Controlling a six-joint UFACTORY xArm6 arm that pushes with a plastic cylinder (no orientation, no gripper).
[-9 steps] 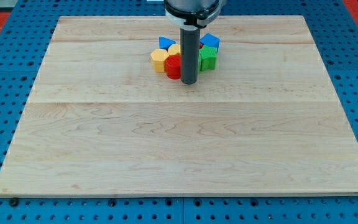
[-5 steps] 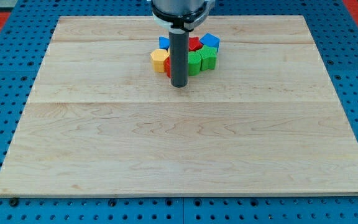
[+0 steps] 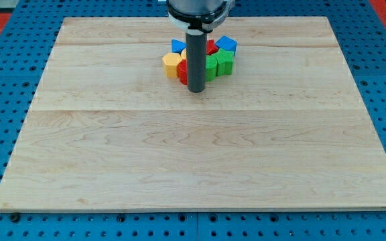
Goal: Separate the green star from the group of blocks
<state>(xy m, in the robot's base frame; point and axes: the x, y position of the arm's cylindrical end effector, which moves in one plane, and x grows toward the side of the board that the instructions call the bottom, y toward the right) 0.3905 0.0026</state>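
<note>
A tight group of blocks sits near the view's top centre of the wooden board point(image 3: 193, 161). It holds a yellow block point(image 3: 171, 63) at the left and a blue block point(image 3: 177, 45) at the top left. A blue cube point(image 3: 226, 44) is at the top right, with a red block point(image 3: 210, 47) next to it. Another red block point(image 3: 181, 71) shows just left of the rod. Two green blocks touch at the right: one point(image 3: 210, 66) beside the rod, and the star-like one point(image 3: 225, 62) at the group's right edge. My tip point(image 3: 196, 91) rests on the board just below the group. The rod hides the group's middle.
The board lies on a blue perforated table point(image 3: 5, 67). The arm's head point(image 3: 200, 8) hangs over the view's top edge above the group.
My tip moved left along the group's lower edge, then a little back to the right. The blocks have not visibly moved.
</note>
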